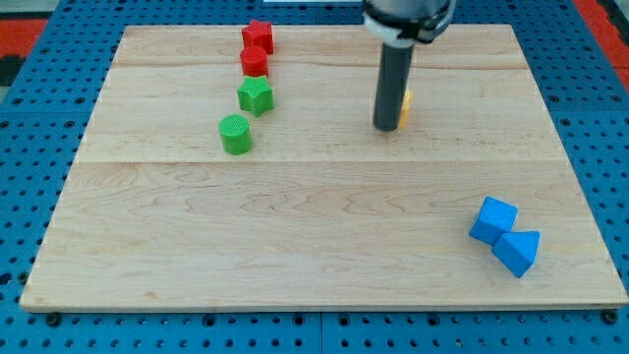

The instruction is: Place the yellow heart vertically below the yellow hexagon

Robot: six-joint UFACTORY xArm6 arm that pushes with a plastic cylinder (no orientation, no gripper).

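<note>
My rod comes down from the view's top, and my tip rests on the board right of centre in its upper half. A yellow block shows only as a thin sliver at the rod's right edge, touching or right behind the rod. Its shape cannot be made out. Only this one yellow piece is visible, so I cannot tell whether it is the heart or the hexagon. The rest of it is hidden behind the rod.
A red star-like block and a red cylinder stand at the upper left, above a green star-like block and a green cylinder. Two blue blocks touch at the lower right. The wooden board lies on a blue pegboard.
</note>
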